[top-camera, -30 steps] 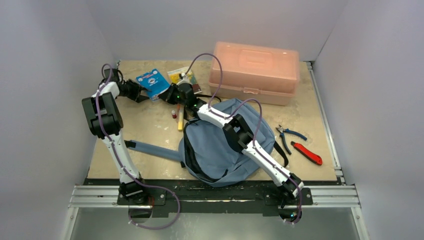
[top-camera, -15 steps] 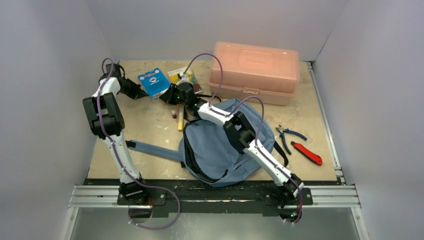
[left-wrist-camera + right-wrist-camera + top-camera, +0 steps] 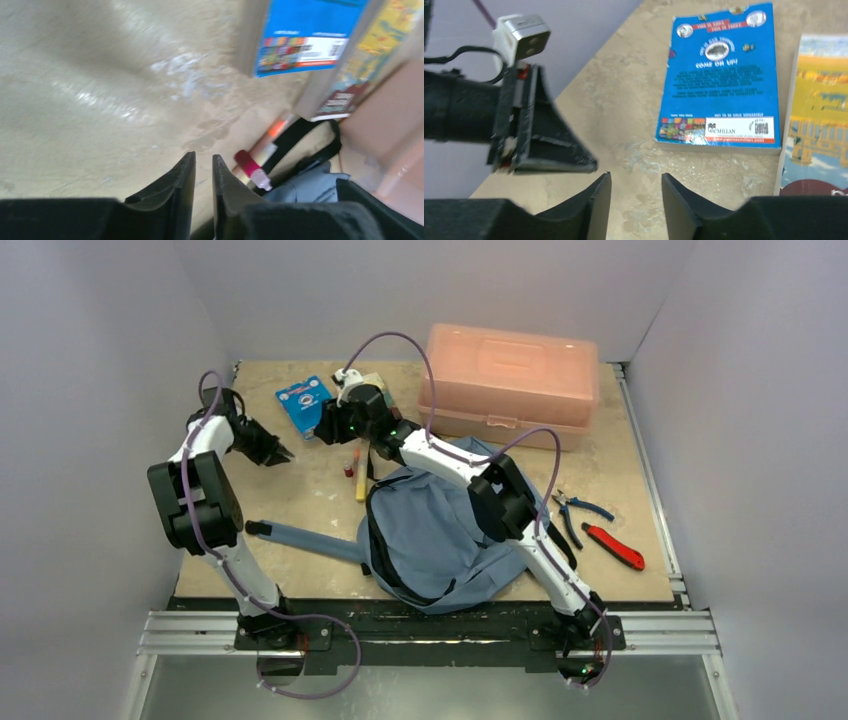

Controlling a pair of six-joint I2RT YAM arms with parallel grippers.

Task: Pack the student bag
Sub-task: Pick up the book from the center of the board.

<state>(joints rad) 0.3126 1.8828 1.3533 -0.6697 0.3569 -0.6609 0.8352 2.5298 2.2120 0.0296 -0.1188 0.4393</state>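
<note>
The blue-grey student bag (image 3: 440,530) lies open-mouthed at the table's middle front, one wide strap (image 3: 300,538) trailing left. Its edge shows in the left wrist view (image 3: 310,185). A blue book (image 3: 303,405) lies flat at the back left, also in the right wrist view (image 3: 721,75), beside a yellow book (image 3: 819,115). My right gripper (image 3: 325,426) is open and empty, hovering just near of the blue book (image 3: 634,200). My left gripper (image 3: 275,452) is shut and empty, left of a red-capped bottle (image 3: 250,164) and an orange stick (image 3: 272,132).
A closed salmon-pink plastic box (image 3: 510,380) stands at the back right. Blue-handled pliers (image 3: 580,510) and a red cutter (image 3: 615,547) lie right of the bag. The red-capped bottle (image 3: 349,469) and the stick (image 3: 360,485) lie just left of the bag's top.
My left gripper has pulled back from the blue book, toward the near left. My right arm has lifted its gripper higher beside the blue book and opened it.
</note>
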